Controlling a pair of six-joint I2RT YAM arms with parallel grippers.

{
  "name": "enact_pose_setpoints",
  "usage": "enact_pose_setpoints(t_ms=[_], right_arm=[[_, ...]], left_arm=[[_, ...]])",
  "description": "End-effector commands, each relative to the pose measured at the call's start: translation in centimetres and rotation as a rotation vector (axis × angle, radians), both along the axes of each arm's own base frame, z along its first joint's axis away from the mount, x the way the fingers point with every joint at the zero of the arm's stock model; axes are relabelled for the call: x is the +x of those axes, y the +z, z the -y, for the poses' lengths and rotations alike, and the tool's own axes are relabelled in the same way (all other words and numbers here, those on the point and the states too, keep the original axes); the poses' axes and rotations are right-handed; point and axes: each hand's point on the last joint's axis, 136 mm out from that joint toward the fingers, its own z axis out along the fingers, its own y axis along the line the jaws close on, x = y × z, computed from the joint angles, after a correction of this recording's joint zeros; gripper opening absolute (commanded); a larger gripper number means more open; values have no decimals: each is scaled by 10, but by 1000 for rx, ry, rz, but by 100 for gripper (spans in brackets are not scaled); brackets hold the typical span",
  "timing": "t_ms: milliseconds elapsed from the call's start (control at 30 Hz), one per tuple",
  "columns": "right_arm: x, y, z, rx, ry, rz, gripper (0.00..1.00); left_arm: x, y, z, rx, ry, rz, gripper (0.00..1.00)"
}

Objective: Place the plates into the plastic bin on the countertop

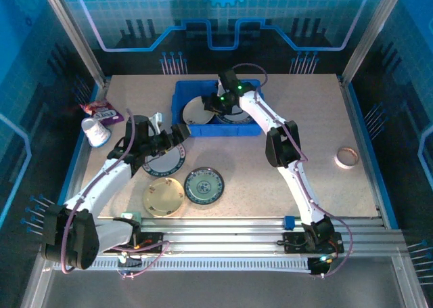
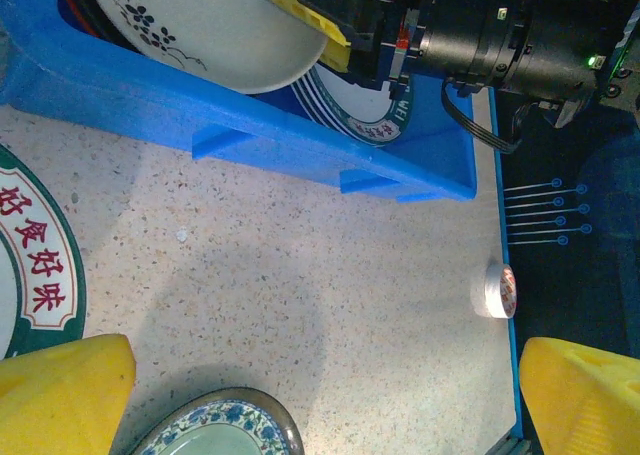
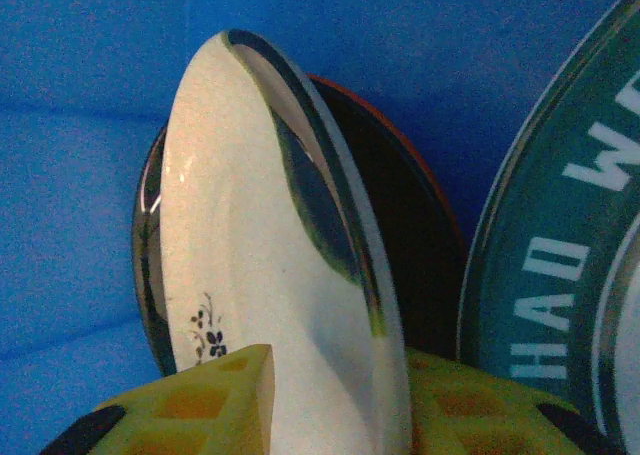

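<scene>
White plate [image 3: 270, 275] with a small floral sprig, leaning at a moderate tilt inside the plastic bin [image 1: 181, 128]. The bin sits against the far edge of the tabletop [image 1: 304, 118], a little left of its middle. The white plate leans against a dark, orange-edged plate [image 3: 395, 215]; a teal-rimmed lettered plate [image 3: 560, 255] lies just beside it.

The right fingers [image 3: 200, 400] flank the white plate's rim, one on each face. You cannot tell whether they pinch it or stand slack around it. If you free it at this tilt, it will probably stay leaning against the dark plate. If you draw the fingers out carelessly, one could hook the rim and drag the plate toward the bin wall.

The left fingers [image 2: 60, 390] are spread wide with nothing between them, near the bin's near wall and just beside a red-lettered plate [image 1: 162, 160]. A gold plate [image 1: 164, 196] and a teal-patterned plate [image 1: 204, 185] wait toward the near edge. If you raise the left arm too early, the two arms may meet over the bin.
</scene>
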Motion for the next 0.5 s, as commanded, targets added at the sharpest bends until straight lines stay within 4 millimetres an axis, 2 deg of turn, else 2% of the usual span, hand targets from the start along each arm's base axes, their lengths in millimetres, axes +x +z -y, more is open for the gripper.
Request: enact_pose_setpoints(t_ms=[0,367,467], right_arm=[[-6,29,1,-40,14,61,35],[-13,75,16,-84,14,162,40],[-15,83,23,-106,10,184,40]], left_arm=[[5,10,0,-5,-11,35,99],[6,11,0,-6,-10,39,99],[6,12,1,-7,-10,43,99]])
